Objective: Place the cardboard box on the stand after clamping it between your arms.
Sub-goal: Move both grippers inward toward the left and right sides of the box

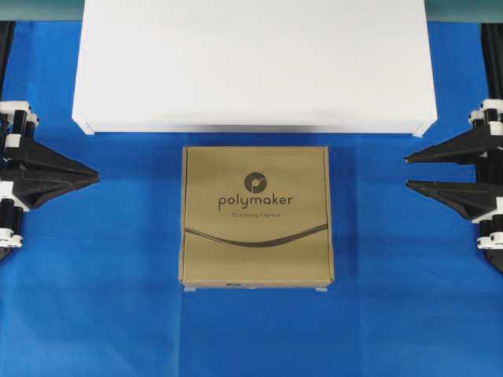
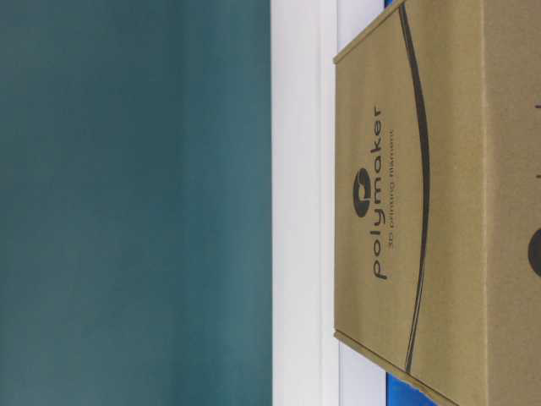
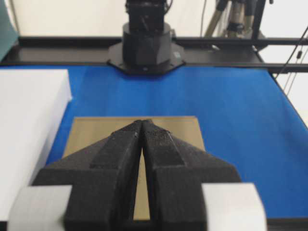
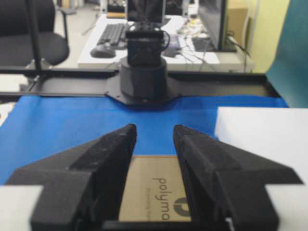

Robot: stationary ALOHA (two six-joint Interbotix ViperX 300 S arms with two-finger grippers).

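Black and lattice-framed, the left gripper (image 1: 96,176) sits at the left edge of the overhead view with its two fingers pressed together into a single point, closed on nothing; the left wrist view shows the same, the tips (image 3: 143,124) meeting with only a thin slit behind them. It points toward the cardboard box (image 1: 256,216) but stays well apart from it, with bare blue cloth (image 1: 126,298) between. The box lies flat on the cloth in the middle of the scene, its printed top facing up with the dark "polymaker" logo, the round emblem and the curved dark line all readable from overhead. Its far edge lies just beside the front edge of the stand (image 1: 253,67), a wide white low platform that spans far more of the table than the box does; a narrow strip of shadowed cloth shows between the two, so they look apart. The table-level view shows the box (image 2: 439,203) close up, with the white stand (image 2: 300,203) behind it and a teal backdrop (image 2: 135,203) beyond. At the right edge of the overhead view, the right gripper (image 1: 407,171) is spread, a clear gap between its two fingers, holding nothing and well clear of the box. The right wrist view confirms the gap, with the box's logo (image 4: 163,195) visible between the fingers (image 4: 125,139).
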